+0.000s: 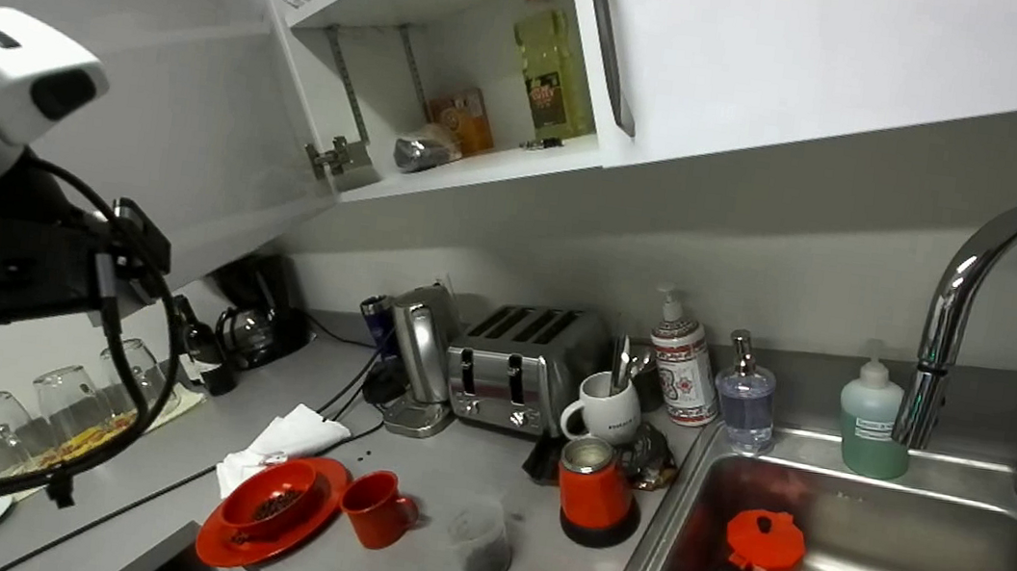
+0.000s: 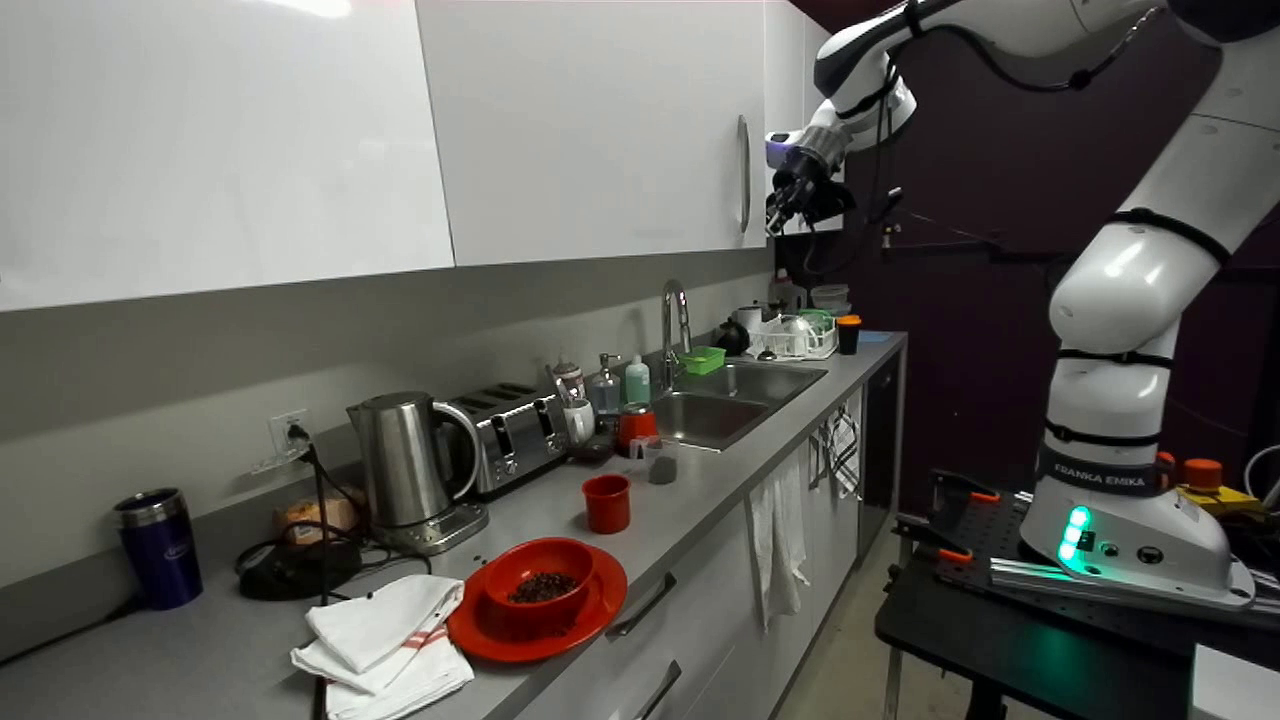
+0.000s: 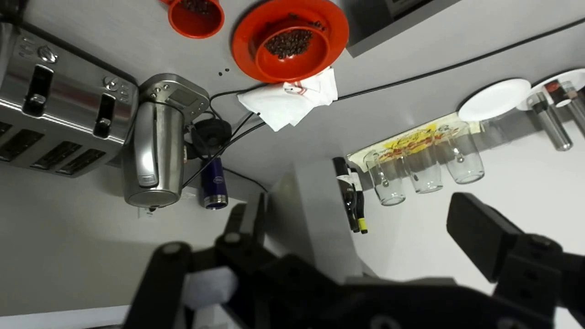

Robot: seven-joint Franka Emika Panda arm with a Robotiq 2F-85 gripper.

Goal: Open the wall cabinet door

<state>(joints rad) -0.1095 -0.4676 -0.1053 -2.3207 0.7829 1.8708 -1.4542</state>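
The wall cabinet door stands swung wide open. In an exterior view its inner face [image 1: 176, 70] is at the left, with the metal hinge at its cabinet side. In an exterior view its outer face [image 2: 590, 130] shows, with the slim silver bar handle [image 2: 744, 175] near the free edge. My gripper [image 2: 776, 212] is just beyond that free edge; part of it is hidden by the door. In an exterior view the gripper [image 1: 145, 243] is in front of the inner face. In the wrist view the gripper [image 3: 355, 212] is open, with a blurred grey-white panel [image 3: 322, 210], apparently the door, showing between its fingers. Contact cannot be told.
The open cabinet shelf [image 1: 535, 148] holds a yellow bottle and small packets. A closed white door [image 1: 847, 55] adjoins it. Below are a toaster [image 1: 517, 374], kettle [image 2: 395, 460], red bowl [image 2: 545, 560], glasses [image 3: 386, 183] and the sink [image 1: 915, 529].
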